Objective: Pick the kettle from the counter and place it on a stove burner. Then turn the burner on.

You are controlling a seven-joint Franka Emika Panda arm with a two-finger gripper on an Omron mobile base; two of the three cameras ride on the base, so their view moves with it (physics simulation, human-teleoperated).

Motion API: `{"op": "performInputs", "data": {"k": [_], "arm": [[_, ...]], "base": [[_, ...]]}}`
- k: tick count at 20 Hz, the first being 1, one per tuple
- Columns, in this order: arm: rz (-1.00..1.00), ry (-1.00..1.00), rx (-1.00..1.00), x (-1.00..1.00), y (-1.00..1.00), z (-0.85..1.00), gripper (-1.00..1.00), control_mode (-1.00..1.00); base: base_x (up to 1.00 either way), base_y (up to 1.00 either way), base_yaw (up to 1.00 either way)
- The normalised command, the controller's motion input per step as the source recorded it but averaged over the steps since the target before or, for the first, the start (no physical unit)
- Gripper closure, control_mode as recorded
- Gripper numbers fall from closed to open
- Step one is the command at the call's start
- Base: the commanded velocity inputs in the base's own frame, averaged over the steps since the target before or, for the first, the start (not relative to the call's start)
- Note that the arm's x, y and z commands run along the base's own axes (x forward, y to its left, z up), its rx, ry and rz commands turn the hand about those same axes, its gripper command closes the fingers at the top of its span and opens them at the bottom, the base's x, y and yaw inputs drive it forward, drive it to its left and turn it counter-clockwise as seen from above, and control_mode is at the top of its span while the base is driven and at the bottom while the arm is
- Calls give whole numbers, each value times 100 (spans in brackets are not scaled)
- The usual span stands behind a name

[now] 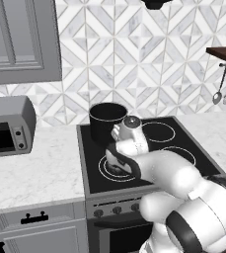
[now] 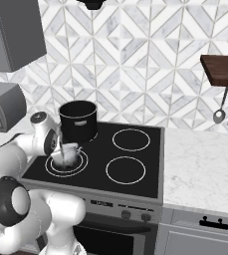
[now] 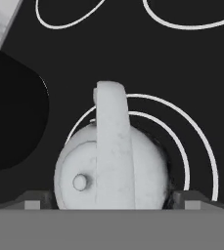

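The small silver-grey kettle [image 3: 111, 161] stands upright on the front-left stove burner [image 3: 201, 146], a black-glass circle with two white rings. Its arched handle runs straight away from the hand camera. My gripper [image 3: 112, 200] hangs just above it, open, with one dark fingertip on each side of the domed body and nothing pinched between them. From the right base view the kettle [image 2: 65, 154] sits under the white hand, with the gripper [image 2: 64, 148] over the ringed burner [image 2: 83, 167]. In the left base view the arm covers most of the burner [image 1: 103, 172].
A tall black pot [image 1: 107, 118] [image 2: 78, 119] stands on the back-left burner, close behind the kettle. Stove knobs [image 2: 135, 215] line the front panel. White marble counter [image 1: 35, 163] [image 2: 205, 159] flanks the stove. A toaster oven [image 1: 8, 126] sits left; utensils [image 2: 220, 114] hang right.
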Motion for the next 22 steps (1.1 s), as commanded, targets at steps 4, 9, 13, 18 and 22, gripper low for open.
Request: {"op": "performInputs", "data": {"k": [4, 9, 13, 18, 22], "arm": [[0, -15, 0, -16, 0, 29, -100, -100], [0, -14, 0, -3, 1, 32, -100, -100], [2, -3, -2, -23, 13, 19, -100, -100], [8, -3, -7, -47, 31, 18, -100, -100], [11, -8, -10, -67, 28, 12, -100, -100]], "base": [[0, 0, 0], [0, 0, 0], [0, 0, 0], [0, 0, 0], [0, 0, 0]]}}
